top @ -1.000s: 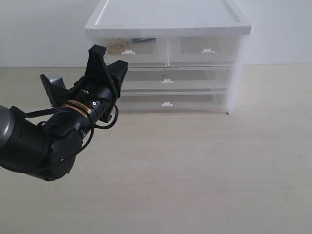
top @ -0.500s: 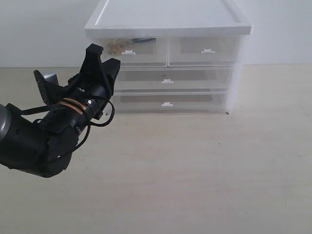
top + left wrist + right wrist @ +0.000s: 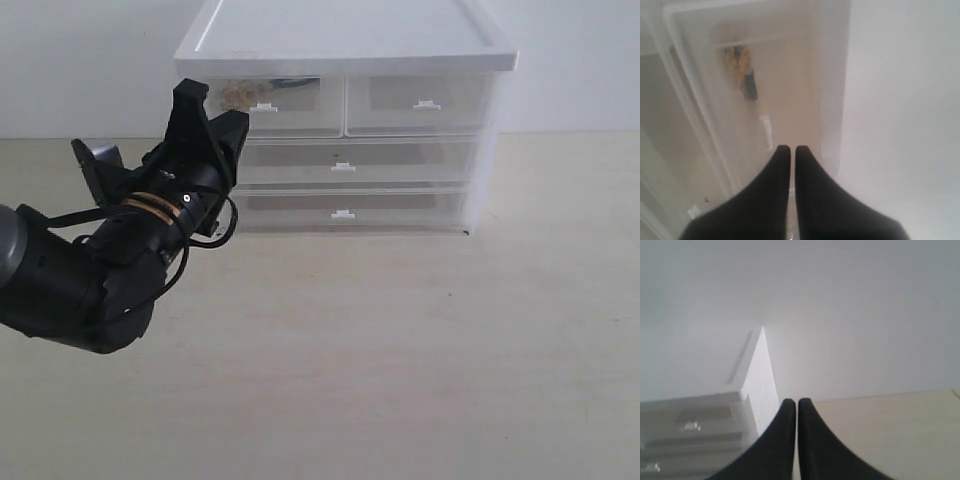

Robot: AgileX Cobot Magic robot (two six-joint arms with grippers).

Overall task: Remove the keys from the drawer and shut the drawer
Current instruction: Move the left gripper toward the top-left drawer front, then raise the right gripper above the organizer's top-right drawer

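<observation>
left gripper closed, four drawers

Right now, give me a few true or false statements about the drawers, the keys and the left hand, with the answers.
1. The keys lie inside the top left drawer. True.
2. That drawer is pulled out. False: it sits shut, flush with its right-hand neighbour.
3. The left hand grips the keys. False: its fingers are shut on nothing, outside the drawer.
4. Two full-width drawers sit below the half-width pair. True.
</observation>
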